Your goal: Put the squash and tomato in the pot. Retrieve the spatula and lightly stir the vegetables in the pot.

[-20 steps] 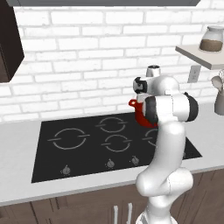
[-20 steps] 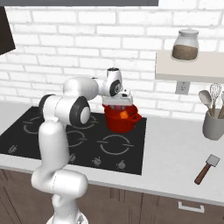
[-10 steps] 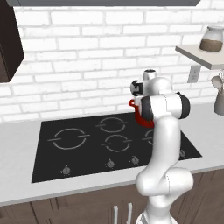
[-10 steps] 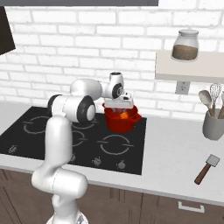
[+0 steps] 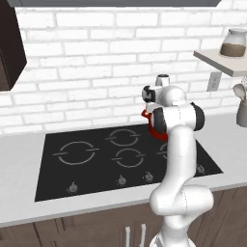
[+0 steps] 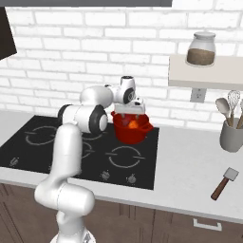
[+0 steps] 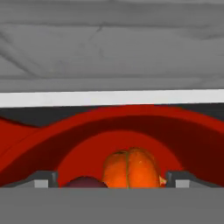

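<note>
The pot (image 6: 133, 131) stands on the back right of the cooktop (image 6: 57, 152), before the brick wall, with the squash (image 7: 131, 168) and the tomato (image 7: 85, 182) side by side inside it. To its right on the counter (image 6: 190, 161), the utensil holder (image 6: 231, 134) stands behind the spatula (image 6: 224, 182). The jar (image 6: 200, 49) sits on the shelf (image 6: 204, 78) above.

Glossy white jointed arm (image 5: 179, 159) with dark joints.

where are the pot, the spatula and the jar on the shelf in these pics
pot (image 6: 127, 135): right base view, on its red outer wall.
spatula (image 6: 221, 187): right base view, on its brown handle, lying on the counter.
jar (image 6: 200, 49): right base view, on its glass body.
</note>
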